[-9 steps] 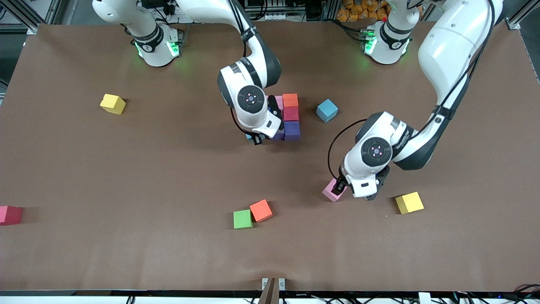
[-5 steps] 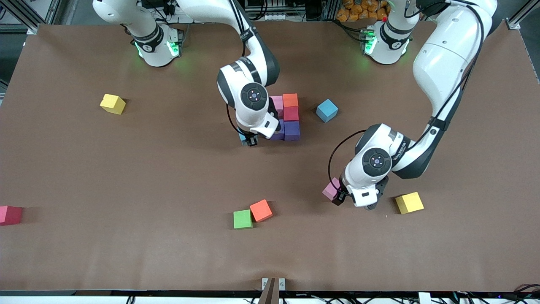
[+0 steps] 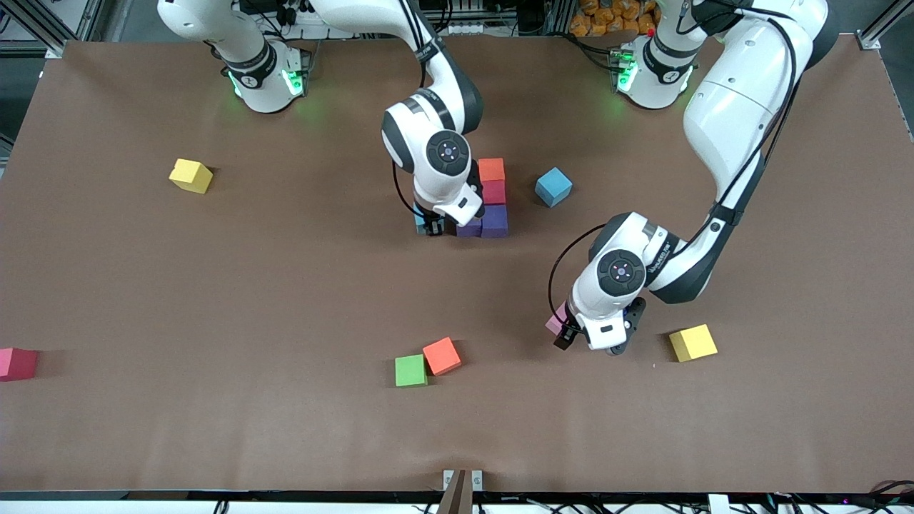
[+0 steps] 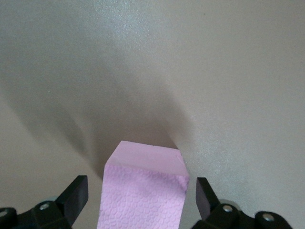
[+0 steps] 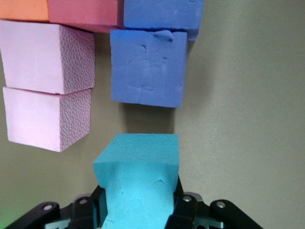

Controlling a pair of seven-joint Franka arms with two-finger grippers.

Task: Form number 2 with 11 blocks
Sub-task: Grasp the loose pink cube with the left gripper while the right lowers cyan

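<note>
Right hand (image 5: 138, 210) clamped on matte light-blue cube (image 5: 138, 176); left hand (image 4: 140, 200) spread around textured pink cube (image 4: 143, 191).

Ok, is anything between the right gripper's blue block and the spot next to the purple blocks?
Nothing visible. The right gripper holds the light blue block, jaws shut on it, with only bare table between it and the nearest purple block. The two pink blocks sit off to one side.
</note>
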